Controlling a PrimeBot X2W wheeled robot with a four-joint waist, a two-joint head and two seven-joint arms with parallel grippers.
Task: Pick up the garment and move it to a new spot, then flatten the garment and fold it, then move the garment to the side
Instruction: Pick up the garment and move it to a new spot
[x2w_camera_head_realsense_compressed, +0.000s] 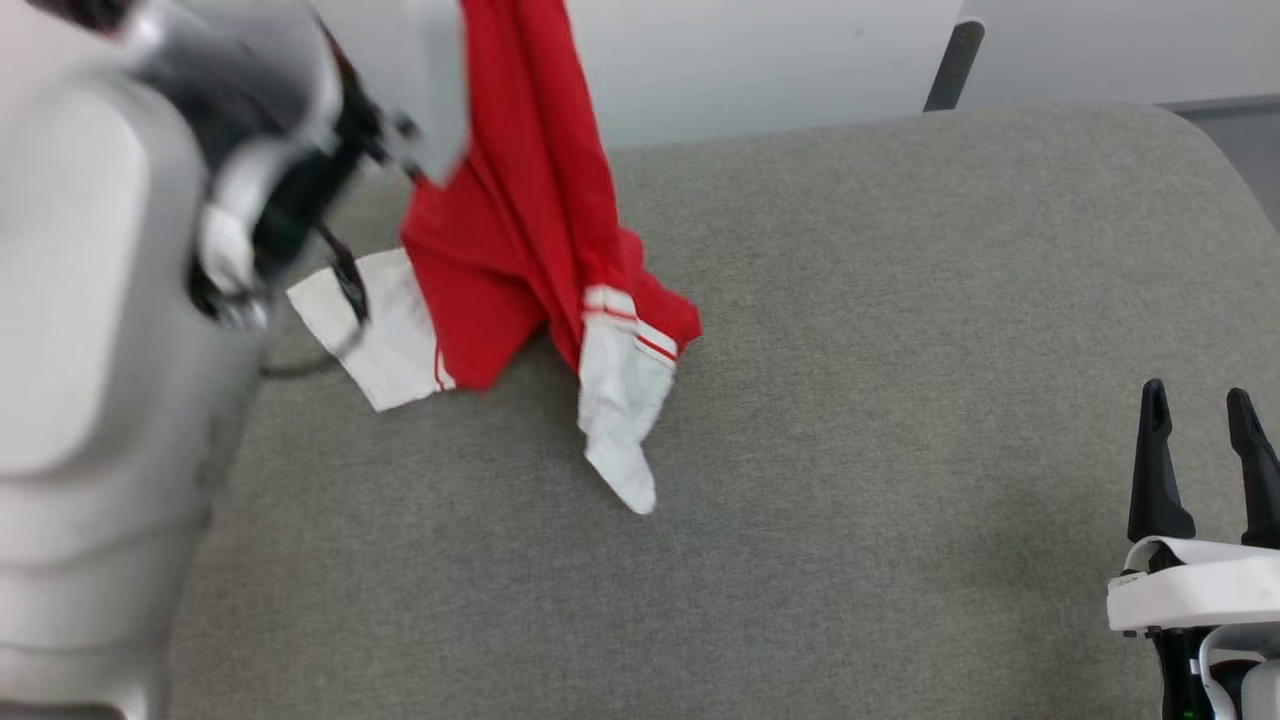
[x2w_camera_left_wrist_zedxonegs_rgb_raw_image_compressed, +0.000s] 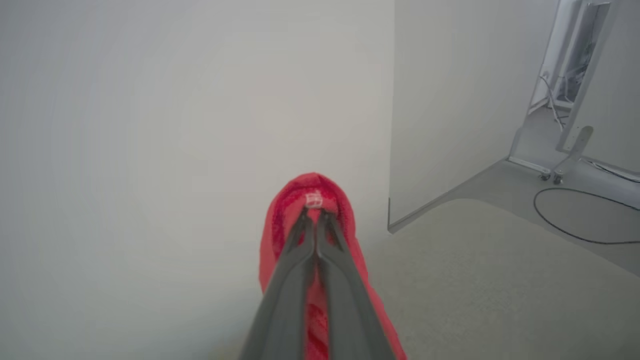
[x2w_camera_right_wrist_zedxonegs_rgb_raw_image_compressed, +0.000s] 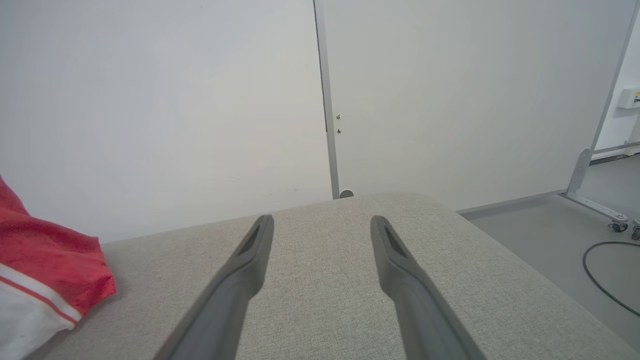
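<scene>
While the garment (x2w_camera_head_realsense_compressed: 520, 220) hangs as a bunched red column from above, its lower folds and both white sleeves lie on the grey bench (x2w_camera_head_realsense_compressed: 900, 450), toward the robot's left and near the far edge; it is raised, then, but not clear of the surface. In the left wrist view the left gripper (x2w_camera_left_wrist_zedxonegs_rgb_raw_image_compressed: 314, 214) has its jaws clenched on a fold of the red cloth, which wraps over their tips; the pale left forearm (x2w_camera_head_realsense_compressed: 80, 300) looms at the near left of the head view. The right gripper (x2w_camera_head_realsense_compressed: 1195, 400) sits low at the near right, well apart from the garment, jaws spread and holding nothing; its wrist view has bare bench between the fingers and a corner of the garment at the far left.

By my reading the pick-up is made and the carry to a new spot is not yet finished; flattening, folding and the final move aside are all left, so the task is in its early part.
</scene>
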